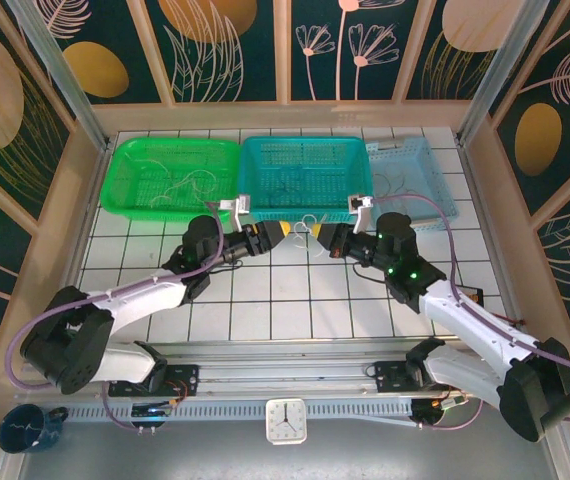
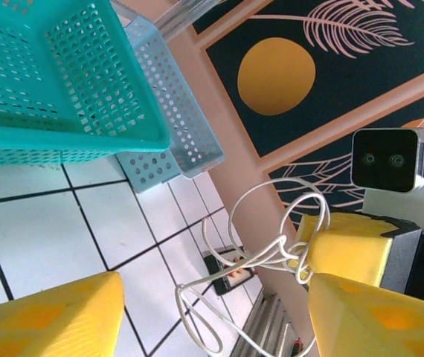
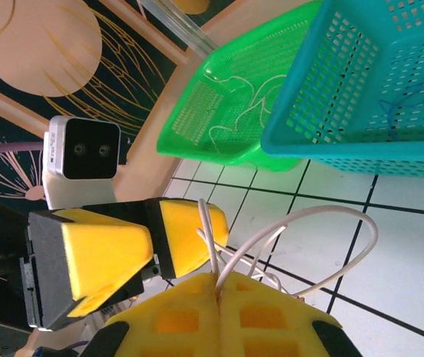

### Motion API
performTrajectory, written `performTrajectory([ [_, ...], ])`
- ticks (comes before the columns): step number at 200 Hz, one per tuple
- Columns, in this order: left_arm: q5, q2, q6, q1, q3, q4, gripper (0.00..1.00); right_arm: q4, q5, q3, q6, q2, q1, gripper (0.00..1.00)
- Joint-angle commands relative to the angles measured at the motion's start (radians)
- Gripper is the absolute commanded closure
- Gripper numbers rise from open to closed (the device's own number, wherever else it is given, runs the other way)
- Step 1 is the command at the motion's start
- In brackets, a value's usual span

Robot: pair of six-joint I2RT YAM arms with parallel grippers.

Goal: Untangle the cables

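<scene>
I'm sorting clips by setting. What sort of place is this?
Likely a robot lab cell: left arm and right arm bolted to a rail, printed leaf panels boxing in a tiled table, a clock in front.

Three baskets point(image 1: 125, 150), two end effectors point(image 1: 283, 232)

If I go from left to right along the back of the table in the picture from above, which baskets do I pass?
green basket → teal basket → pale blue basket
</scene>
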Motion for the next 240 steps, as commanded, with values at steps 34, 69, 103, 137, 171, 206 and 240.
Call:
performTrajectory([
  [34, 0.038, 0.034, 0.065, -0.014, 0.009, 0.054, 0.41, 0.087, -0.060, 0.048, 0.037, 0.000, -0.006, 1.00],
  [69, 0.041, 0.052, 0.072, -0.020, 0.022, 0.065, 0.41, 0.097, -0.068, 0.050, 0.044, 0.008, -0.005, 1.00],
  [103, 0.039, 0.060, 0.081, -0.020, 0.038, 0.064, 0.41, 0.099, -0.074, 0.046, 0.046, 0.009, -0.005, 1.00],
  [137, 0.035, 0.072, 0.086, -0.023, 0.055, 0.068, 0.44, 0.106, -0.083, 0.044, 0.051, 0.016, -0.001, 1.00],
  [171, 0.037, 0.087, 0.091, -0.022, 0.070, 0.069, 0.50, 0.114, -0.089, 0.044, 0.055, 0.024, 0.009, 1.00],
  [206, 0.040, 0.094, 0.097, -0.023, 0.076, 0.080, 0.53, 0.116, -0.089, 0.047, 0.055, 0.033, 0.018, 1.00],
  [240, 0.047, 0.093, 0.099, -0.022, 0.078, 0.096, 0.56, 0.116, -0.089, 0.050, 0.055, 0.039, 0.022, 1.00],
])
